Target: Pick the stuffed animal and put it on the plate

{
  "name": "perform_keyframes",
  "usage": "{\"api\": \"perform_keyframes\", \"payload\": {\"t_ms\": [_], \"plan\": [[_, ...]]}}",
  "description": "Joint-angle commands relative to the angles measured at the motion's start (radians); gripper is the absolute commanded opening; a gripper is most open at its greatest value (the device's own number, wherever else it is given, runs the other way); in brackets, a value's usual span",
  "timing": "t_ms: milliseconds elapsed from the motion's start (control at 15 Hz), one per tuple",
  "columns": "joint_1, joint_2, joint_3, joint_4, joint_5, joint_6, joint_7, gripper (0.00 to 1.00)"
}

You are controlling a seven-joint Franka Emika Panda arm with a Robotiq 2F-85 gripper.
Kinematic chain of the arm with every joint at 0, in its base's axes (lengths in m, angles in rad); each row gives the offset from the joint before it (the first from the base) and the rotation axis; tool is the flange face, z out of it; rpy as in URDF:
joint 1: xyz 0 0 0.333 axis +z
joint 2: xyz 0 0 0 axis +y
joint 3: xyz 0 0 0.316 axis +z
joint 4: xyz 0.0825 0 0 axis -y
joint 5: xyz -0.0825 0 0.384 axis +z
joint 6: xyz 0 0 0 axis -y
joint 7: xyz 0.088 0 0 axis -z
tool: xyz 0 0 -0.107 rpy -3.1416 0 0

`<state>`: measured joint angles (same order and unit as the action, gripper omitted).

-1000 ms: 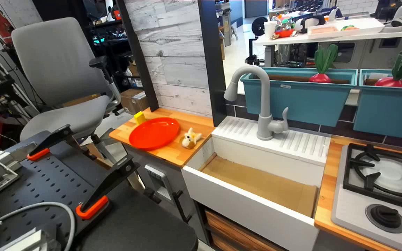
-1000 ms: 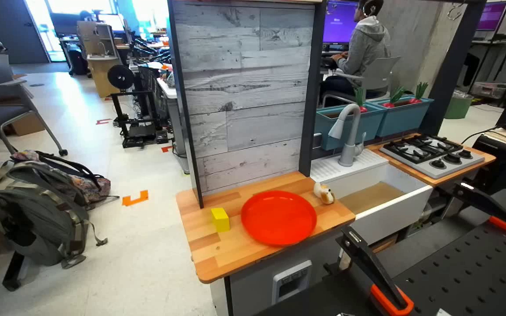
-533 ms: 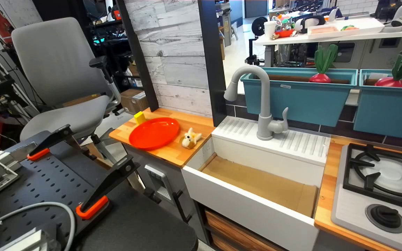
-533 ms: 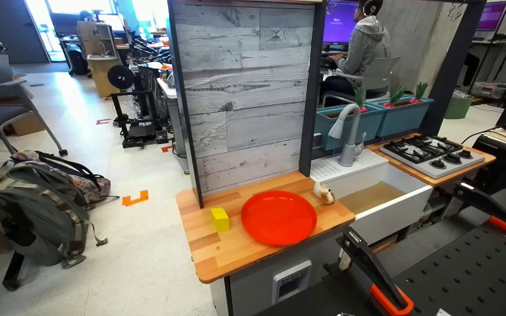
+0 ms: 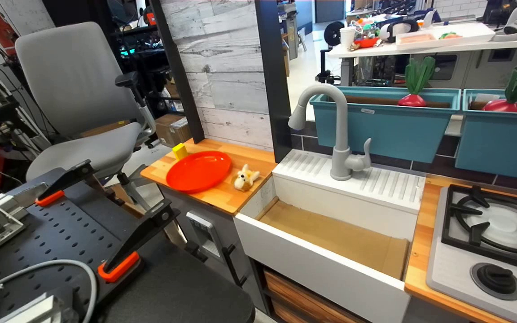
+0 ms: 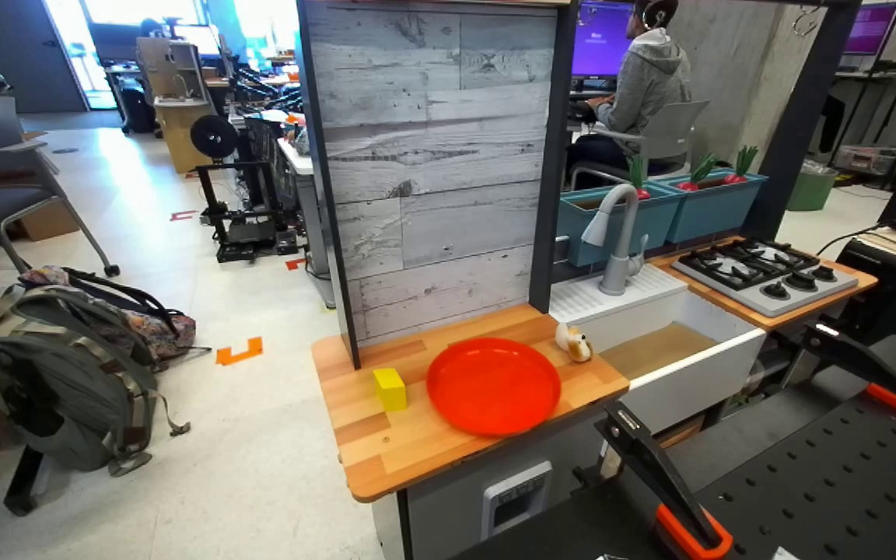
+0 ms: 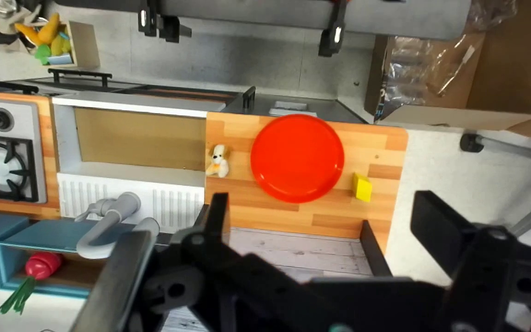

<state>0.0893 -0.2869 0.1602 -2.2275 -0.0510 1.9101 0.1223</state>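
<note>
A small plush puppy [image 7: 218, 161], cream with tan ears and an orange patch, is on a butcher-block countertop [image 7: 256, 212], near the edge that meets the white sink [image 5: 321, 271]. Just beside it lies a round orange-red plate [image 7: 297, 159]; the wrist view, looking down, shows a strip of bare wood between the two. Across the plate from the puppy stands a yellow block [image 7: 362, 187]. In an exterior view the plate's rim seems to meet the block, while the wrist view shows them apart.

The gripper [image 7: 323, 205] appears only in the wrist view: its black fingers [image 7: 436, 223] are spread wide, with countertop visible through the gap.

Brown cardboard [image 5: 339, 237] lines the sink, below a grey gooseneck faucet [image 5: 341, 125]. Beyond is a play stove [image 6: 767, 272], all three knobs showing in an exterior view. Teal planters [image 5: 384, 130] hold red toy radishes [image 5: 411, 100].

A person [image 6: 646, 85] in a grey hoodie and a backpack [image 6: 59, 373] on the floor show in an exterior view; a grey office chair [image 5: 79, 80] in an exterior view. The wrist view alone reveals an open cardboard box [image 7: 519, 60] and a bin [image 7: 85, 44] of toy vegetables [image 7: 50, 30].
</note>
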Motion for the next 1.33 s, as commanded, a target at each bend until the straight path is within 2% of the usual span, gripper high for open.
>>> {"api": "perform_keyframes", "payload": {"t_ms": [0, 400, 533, 733, 867, 1133, 1200, 1267], "plan": [[-0.032, 0.082, -0.051, -0.056, -0.022, 0.202, -0.026, 1.00], [-0.078, 0.316, -0.135, -0.090, 0.047, 0.522, -0.070, 1.00], [-0.089, 0.406, -0.148, -0.088, 0.092, 0.646, -0.092, 1.00], [-0.111, 0.547, -0.142, -0.059, 0.178, 0.771, -0.144, 1.00], [-0.133, 0.643, -0.132, -0.030, 0.217, 0.834, -0.173, 1.00], [-0.164, 0.805, -0.138, 0.043, 0.188, 0.884, -0.183, 1.00], [-0.160, 0.826, -0.152, 0.066, 0.170, 0.850, -0.167, 1.00], [-0.155, 0.766, -0.143, 0.004, 0.174, 0.865, -0.159, 1.00]]}}
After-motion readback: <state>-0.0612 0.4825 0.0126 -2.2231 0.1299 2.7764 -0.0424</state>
